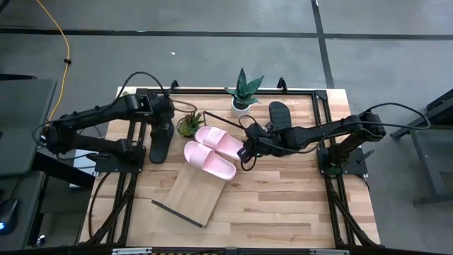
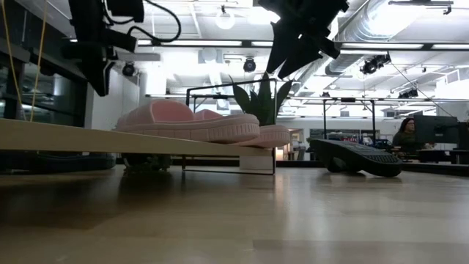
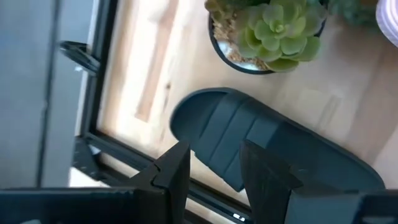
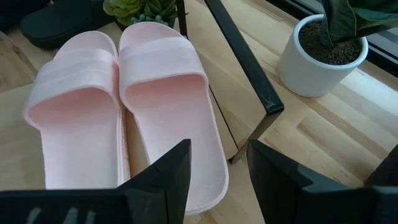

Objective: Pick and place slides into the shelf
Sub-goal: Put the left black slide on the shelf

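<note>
Two pale pink slides (image 1: 209, 160) (image 1: 220, 141) lie side by side, soles down, on the far end of the light-wood shelf (image 1: 190, 193); they also show in the right wrist view (image 4: 74, 112) (image 4: 171, 93). One black slide (image 1: 160, 139) lies on the table at the left, and another black slide (image 1: 279, 113) at the far right. My left gripper (image 3: 214, 168) is open, above the left black slide (image 3: 273, 149). My right gripper (image 4: 217, 168) is open, above the heel end of the right pink slide. In the low view both grippers (image 2: 95, 66) (image 2: 293, 44) hang well above the table.
A small succulent pot (image 1: 190, 125) stands between the left black slide and the pink slides. A spiky plant in a white pot (image 1: 243, 99) stands at the far edge. The shelf's dark metal frame (image 4: 242, 68) runs beside the pink slides. A black rail (image 1: 233, 90) borders the table.
</note>
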Robot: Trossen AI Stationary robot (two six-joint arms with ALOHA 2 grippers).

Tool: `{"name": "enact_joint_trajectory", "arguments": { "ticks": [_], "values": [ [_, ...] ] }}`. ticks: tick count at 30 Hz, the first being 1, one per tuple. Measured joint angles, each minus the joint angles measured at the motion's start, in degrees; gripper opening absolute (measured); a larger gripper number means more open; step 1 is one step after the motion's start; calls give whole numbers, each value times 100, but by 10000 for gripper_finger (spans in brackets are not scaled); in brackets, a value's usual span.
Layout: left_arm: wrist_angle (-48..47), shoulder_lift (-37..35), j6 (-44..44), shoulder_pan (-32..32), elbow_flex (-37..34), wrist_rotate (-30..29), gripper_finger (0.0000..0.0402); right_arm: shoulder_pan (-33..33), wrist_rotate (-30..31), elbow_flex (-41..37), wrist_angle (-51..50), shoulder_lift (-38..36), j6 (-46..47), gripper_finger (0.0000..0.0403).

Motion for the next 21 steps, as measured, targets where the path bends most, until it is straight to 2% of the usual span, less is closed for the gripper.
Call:
{"name": "enact_joint_trajectory", "arguments": {
  "ticks": [5,7,11,13,18,21],
  "values": [
    [-95,-22,-601,-633,-4,-723,126,-1,-2,0,0,0,-95,146],
    [-144,-24,-1180,-848,-62,-1094,126,0,-1,0,0,0,-110,146],
    [-186,-117,-2697,-1012,-189,-1228,126,-2,-4,0,0,0,-103,146],
    [-186,-195,-3185,-1007,-191,-1235,126,0,-29,0,0,0,-110,146],
    [-269,-509,-3549,-1003,-197,-1293,126,-2,-101,0,0,0,-295,146],
    [-475,-660,-3386,-1013,-197,-1271,126,-2,-155,0,0,0,-346,146]
  ]
}}
